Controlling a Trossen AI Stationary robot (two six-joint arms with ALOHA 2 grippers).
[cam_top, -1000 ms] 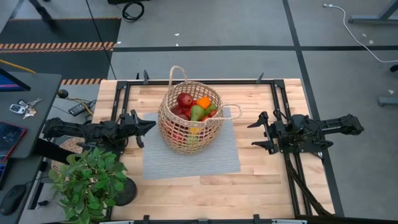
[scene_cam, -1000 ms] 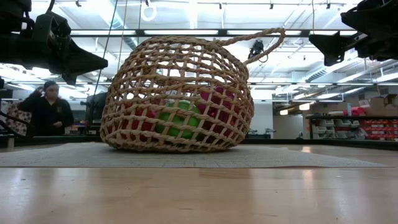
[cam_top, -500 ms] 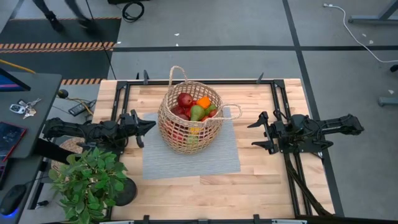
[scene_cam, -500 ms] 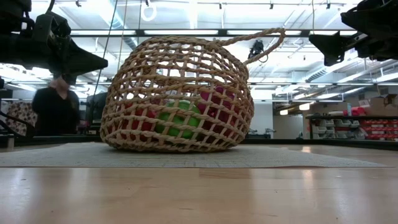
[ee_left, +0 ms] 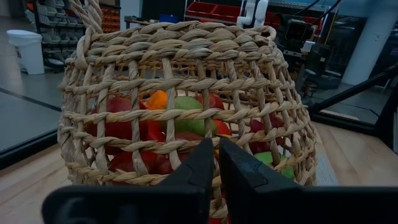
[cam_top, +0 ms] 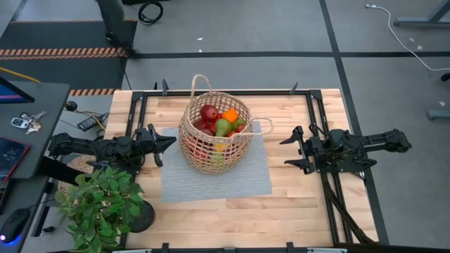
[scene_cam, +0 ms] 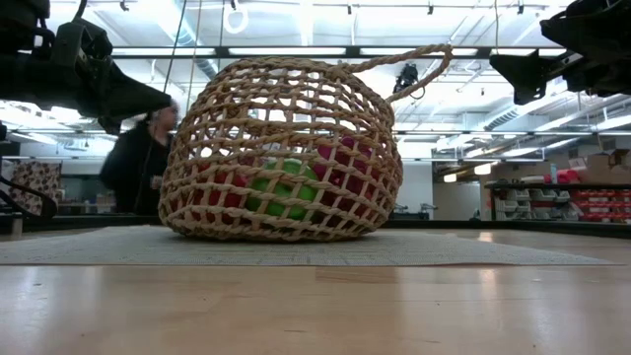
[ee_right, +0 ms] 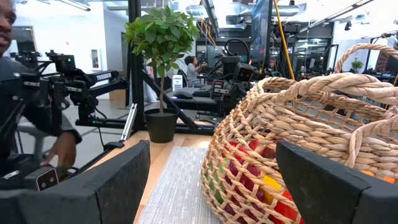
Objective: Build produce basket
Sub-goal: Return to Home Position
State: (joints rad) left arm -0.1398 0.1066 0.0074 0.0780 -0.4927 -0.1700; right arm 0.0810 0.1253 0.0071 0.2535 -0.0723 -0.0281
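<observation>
Only the person [scene_cam: 138, 163] behind has moved, now beside the basket [cam_top: 187, 146] of produce [cam_top: 222, 126]. Left gripper [ee_left: 216, 152] pressed together, right gripper [cam_top: 287, 152] spread, both apart from it; plant [cam_top: 98, 204] by left arm.

Only delta is the person in the background. Low view: person [scene_cam: 138, 168] stood well left of the basket [scene_cam: 286, 148] a second ago, one hand up at the head. Half a second ago they were a blur in about the same spot. Now shifted right, dark top up against the basket's left outline, farther back in the room. High view agrees: legs [cam_top: 112, 17] on the dark floor mat [cam_top: 63, 35] beyond the table's [cam_top: 295, 204] far edge moved from well left of the far-left corner to nearly level with it.
</observation>
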